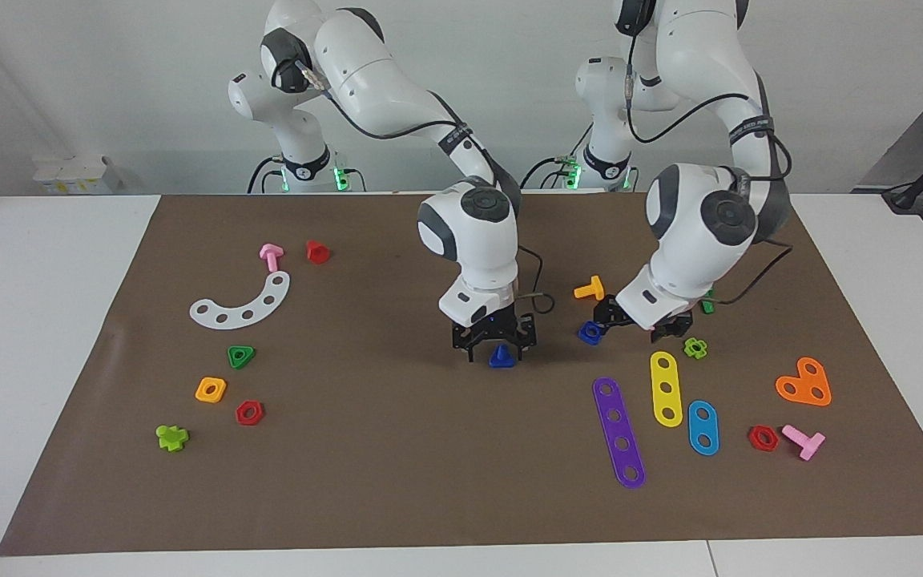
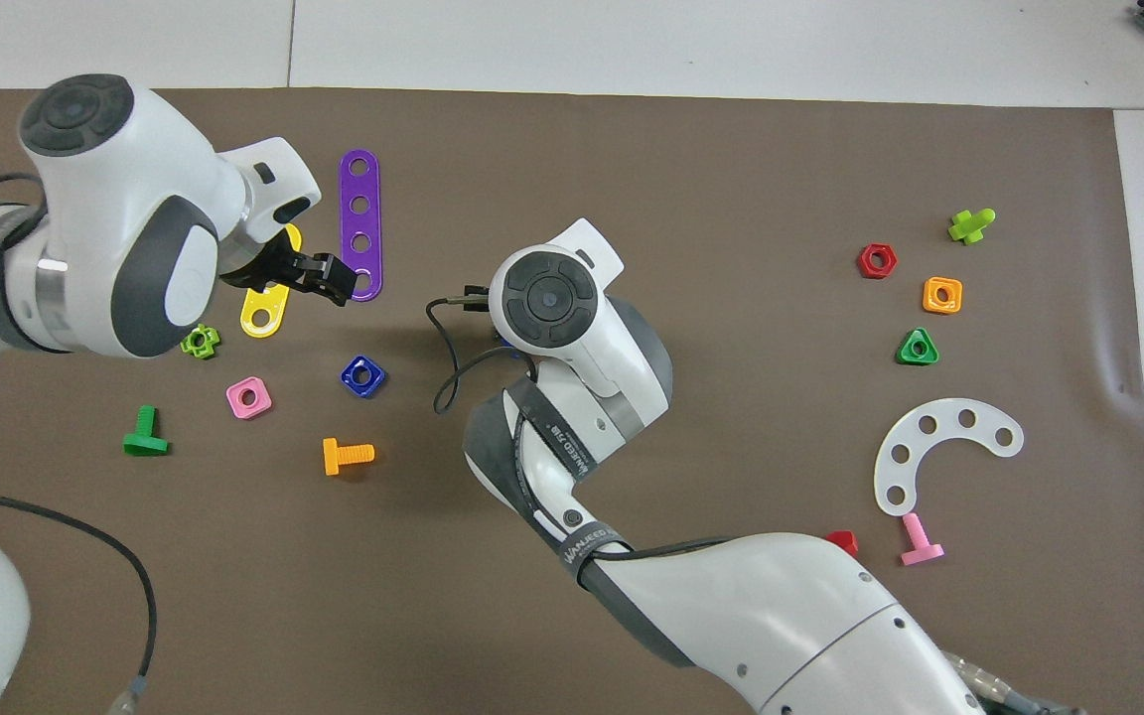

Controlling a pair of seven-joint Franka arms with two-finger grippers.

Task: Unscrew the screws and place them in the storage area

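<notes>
My right gripper (image 1: 495, 346) is low over the middle of the mat, still open above the dark-blue bolt (image 1: 501, 357), whose triangular head shows between its fingertips. In the overhead view the right hand (image 2: 552, 298) hides the bolt. The blue square nut (image 1: 590, 331) lies on the mat toward the left arm's end and also shows in the overhead view (image 2: 363, 375). My left gripper (image 1: 642, 324) hangs beside that nut, open and empty. The storage area (image 1: 225, 373) is the bare mat around the green triangular nut (image 1: 241, 357), orange square nut (image 1: 211, 389) and red hexagonal nut (image 1: 249, 413), toward the right arm's end.
Purple (image 1: 619, 433), yellow (image 1: 666, 389) and blue (image 1: 703, 427) strips and an orange plate (image 1: 804, 383) lie near the left gripper. An orange bolt (image 1: 590, 288) and a pink square nut (image 2: 248, 397) lie close by. A white curved strip (image 1: 243, 303) and a pink bolt (image 1: 271, 256) lie nearer the robots than the storage area.
</notes>
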